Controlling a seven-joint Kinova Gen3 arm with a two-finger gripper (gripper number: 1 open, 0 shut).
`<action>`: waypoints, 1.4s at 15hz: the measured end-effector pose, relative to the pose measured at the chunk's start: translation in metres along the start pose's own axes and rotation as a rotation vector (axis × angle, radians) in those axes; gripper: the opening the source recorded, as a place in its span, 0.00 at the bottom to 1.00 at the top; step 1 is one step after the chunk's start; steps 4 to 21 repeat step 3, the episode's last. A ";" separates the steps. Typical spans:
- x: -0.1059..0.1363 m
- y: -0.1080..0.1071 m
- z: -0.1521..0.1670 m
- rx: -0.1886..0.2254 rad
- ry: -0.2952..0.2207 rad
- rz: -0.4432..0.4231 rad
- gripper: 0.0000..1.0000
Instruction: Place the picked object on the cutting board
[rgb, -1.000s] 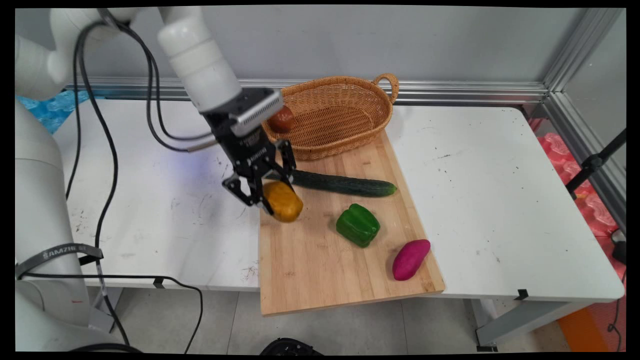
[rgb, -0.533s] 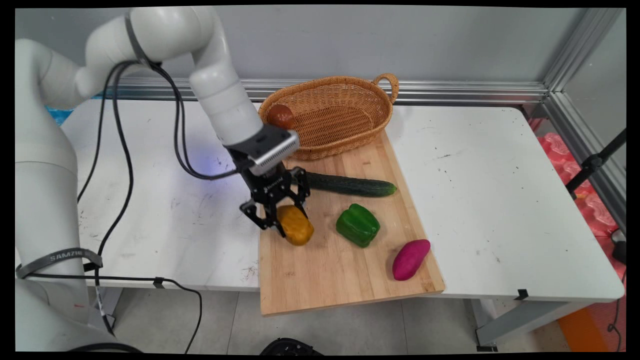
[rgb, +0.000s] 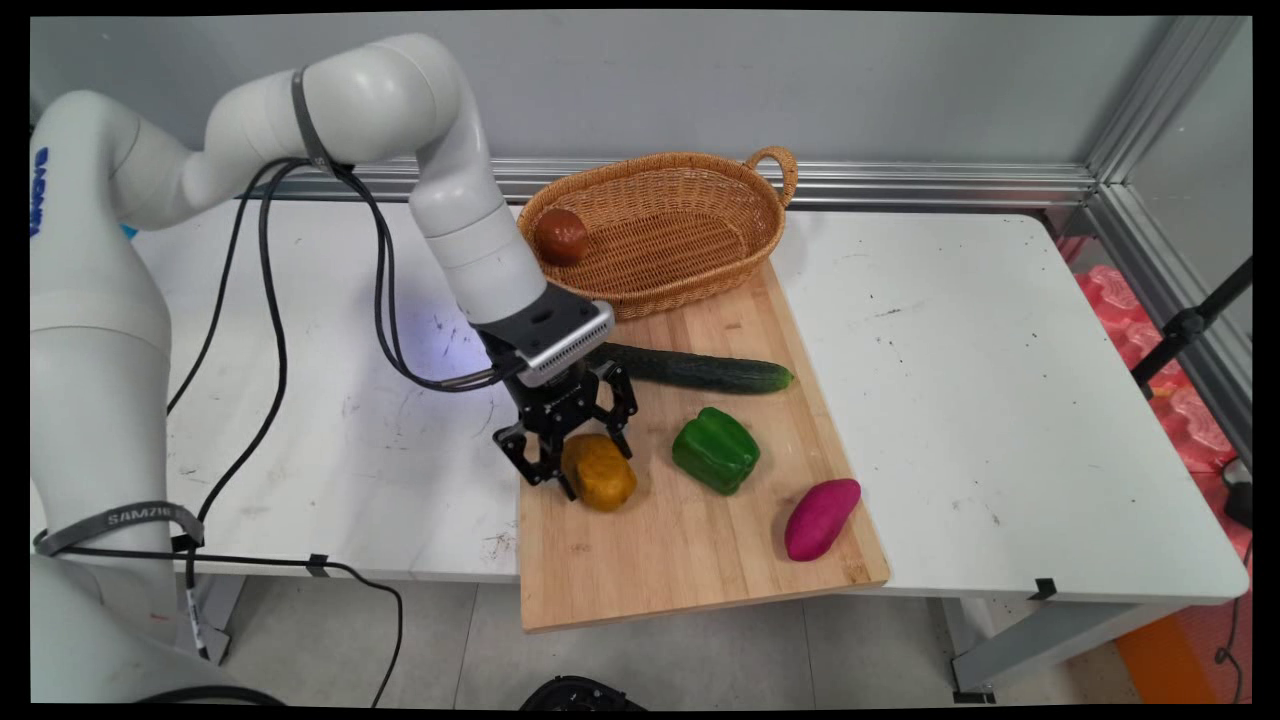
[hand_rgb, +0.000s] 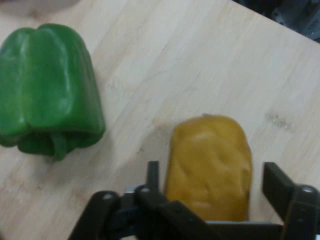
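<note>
Our pincer (rgb: 583, 466) is spread around the yellow potato (rgb: 598, 472) on the wooden board (rgb: 660, 545), near the counter's (rgb: 950, 380) front edge. We see a green pepper (rgb: 715, 450) just beside it.

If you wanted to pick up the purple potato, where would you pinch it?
Probably across its narrow middle, coming straight down from above. The purple potato lies flat on the wooden board, long and slim, with bare board along both sides.
</note>
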 end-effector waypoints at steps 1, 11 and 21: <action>0.000 0.000 0.002 0.000 0.001 0.002 1.00; 0.001 -0.001 0.004 0.004 0.005 0.003 1.00; 0.001 -0.001 0.004 0.004 0.005 0.003 1.00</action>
